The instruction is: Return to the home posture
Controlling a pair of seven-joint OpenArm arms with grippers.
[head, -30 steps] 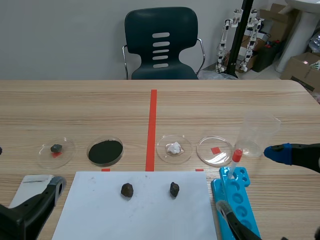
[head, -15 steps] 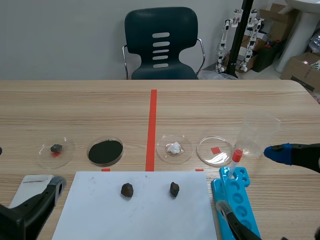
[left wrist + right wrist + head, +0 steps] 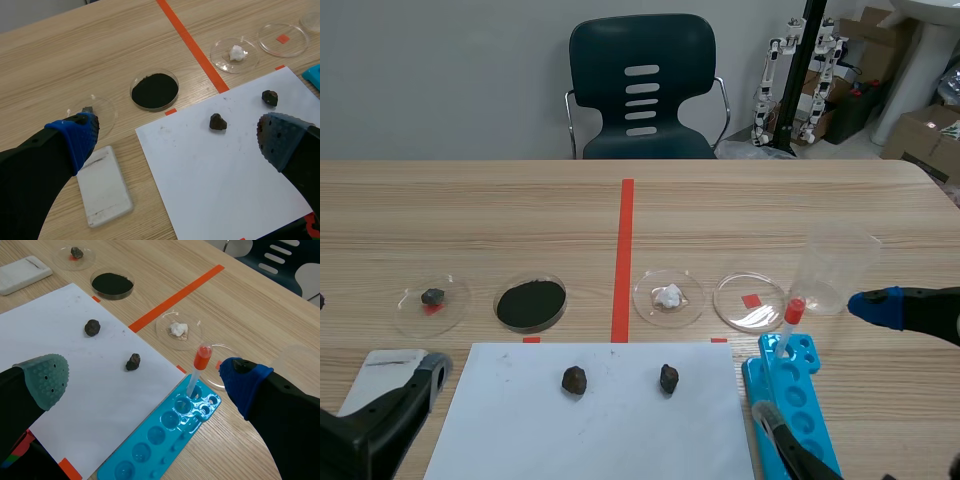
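Note:
My left gripper (image 3: 177, 137) is open and holds nothing; it hangs over the near left of the table, above the white paper sheet (image 3: 225, 170) and a white slab (image 3: 102, 187). In the scene view one of its fingers (image 3: 420, 385) shows low at the left. My right gripper (image 3: 146, 380) is also open and holds nothing, and it hovers over the blue tube rack (image 3: 165, 432). In the scene view its blue-padded fingertip (image 3: 875, 305) sits right of the rack (image 3: 800, 415).
Two dark rocks (image 3: 574, 380) (image 3: 668, 378) lie on the paper (image 3: 520, 430). Behind it stand petri dishes: grey stone (image 3: 432, 297), black powder (image 3: 531, 303), white lump (image 3: 668, 296), one with nothing in it (image 3: 750, 301). A red-capped tube (image 3: 792, 318) stands in the rack beside a clear beaker (image 3: 835, 270).

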